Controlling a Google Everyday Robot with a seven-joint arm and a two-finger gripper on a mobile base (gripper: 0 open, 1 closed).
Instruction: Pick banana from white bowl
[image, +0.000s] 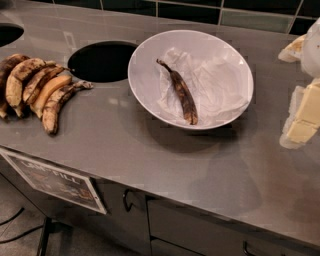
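Pincer (302, 117) hangs right of banana (181, 92) in white bowl (145, 75).

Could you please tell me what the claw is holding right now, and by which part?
Nothing, as far as shows: the claw sits at the right edge, apart from the white bowl, where the banana lies free on the paper.

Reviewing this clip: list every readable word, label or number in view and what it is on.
"FILL": end of the big line on the sign on the cabinet front, lower left; the rest is blurred.
Small label on the counter by the round hole: unreadable.
None on the banana, the white bowl, or the gripper at the right edge.
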